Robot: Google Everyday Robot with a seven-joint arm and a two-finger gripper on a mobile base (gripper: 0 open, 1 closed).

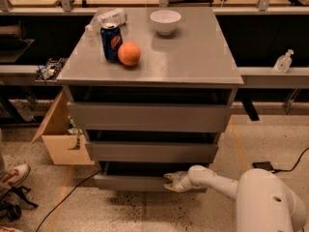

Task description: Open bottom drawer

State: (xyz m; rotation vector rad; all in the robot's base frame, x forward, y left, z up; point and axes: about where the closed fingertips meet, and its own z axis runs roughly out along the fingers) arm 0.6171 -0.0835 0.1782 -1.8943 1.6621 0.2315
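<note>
Camera view, looking down at the front of a grey cabinet with three stacked drawer fronts.

Bottom drawer: lowest of the three, just above the speckled floor, narrowest and shortest front, plain matte grey. A dark gap runs along its top edge. It seems to stand slightly forward of the middle drawer, though the angle makes this hard to be sure of. Top drawer is the widest and tallest.

Gripper: pale, at the right part of the bottom drawer's front, up against its upper edge. Whether it is clamped on that edge or released cannot be told. The white arm runs right and down from it to the rounded white robot body at lower right.

On the cabinet top: a blue can with a round red-white-blue logo, lettering not readable; an orange touching or just beside the can's right; a white bowl farther back; a clear plastic bottle lying on its side behind the can.

Around: an open cardboard box left of the cabinet; a pump bottle on the right shelf, label unreadable; a shoe at far left.
</note>
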